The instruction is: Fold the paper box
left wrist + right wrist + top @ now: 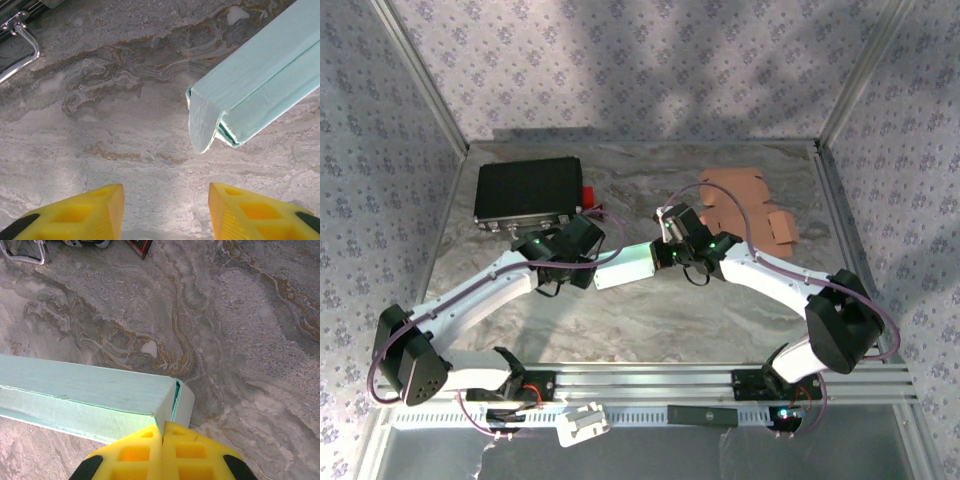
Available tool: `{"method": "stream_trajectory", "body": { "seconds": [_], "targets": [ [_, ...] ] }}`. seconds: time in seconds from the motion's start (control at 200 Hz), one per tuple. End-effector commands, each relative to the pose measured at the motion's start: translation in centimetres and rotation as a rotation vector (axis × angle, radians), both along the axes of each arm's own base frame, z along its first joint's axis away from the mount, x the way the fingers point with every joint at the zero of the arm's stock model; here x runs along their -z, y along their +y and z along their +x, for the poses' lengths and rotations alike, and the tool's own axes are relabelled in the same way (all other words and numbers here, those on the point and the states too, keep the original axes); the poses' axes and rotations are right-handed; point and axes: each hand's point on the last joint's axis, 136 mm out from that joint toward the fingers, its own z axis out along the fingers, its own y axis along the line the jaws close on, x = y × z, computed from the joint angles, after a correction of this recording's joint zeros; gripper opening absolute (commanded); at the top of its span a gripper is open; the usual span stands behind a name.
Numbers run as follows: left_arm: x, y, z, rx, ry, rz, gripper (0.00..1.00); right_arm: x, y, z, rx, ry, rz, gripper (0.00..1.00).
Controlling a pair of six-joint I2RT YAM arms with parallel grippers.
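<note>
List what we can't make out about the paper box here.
- Right wrist view: where the right pincer grips the paper box, hidden beneath it.
- Left wrist view: box's far end, cut off at the top-right corner.
- Top view: box's right end, under the right pincer; flaps too small.

Matt paper box (90,395), marbled stone-look table (240,340)

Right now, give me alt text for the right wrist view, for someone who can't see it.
A long pale green box is held above a grey marbled table. The yellow claw, closed, sits right at the box's end flap.
</note>
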Motion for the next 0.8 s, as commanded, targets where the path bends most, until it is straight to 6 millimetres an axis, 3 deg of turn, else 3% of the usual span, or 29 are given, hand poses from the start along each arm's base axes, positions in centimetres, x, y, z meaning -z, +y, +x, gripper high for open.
{"method": "stream_trajectory", "body": {
  "seconds": [0.0, 0.335, 0.66, 0.8],
  "targets": [
    [-0.5, -0.3, 1.0, -0.024, -0.036, -0.013, 0.45, -0.2, -0.2, -0.8, -0.018, 0.018, -0.029, 0.00],
    [0.1, -1.9, 2.5, -0.040, -0.024, -0.020, 0.32, -0.3, -0.1, -0.7, -0.021, 0.019, -0.028, 0.00],
    [-0.5, -2.6, 2.7, -0.054, -0.027, -0.070, 0.29, -0.2, -0.1, -0.8, -0.015, 0.019, -0.040, 0.00],
    [-0.1, -2.7, 2.5, -0.048, -0.006, -0.058, 0.23, -0.3, -0.2, -0.8, -0.012, 0.020, -0.040, 0.00]
  ]
}}
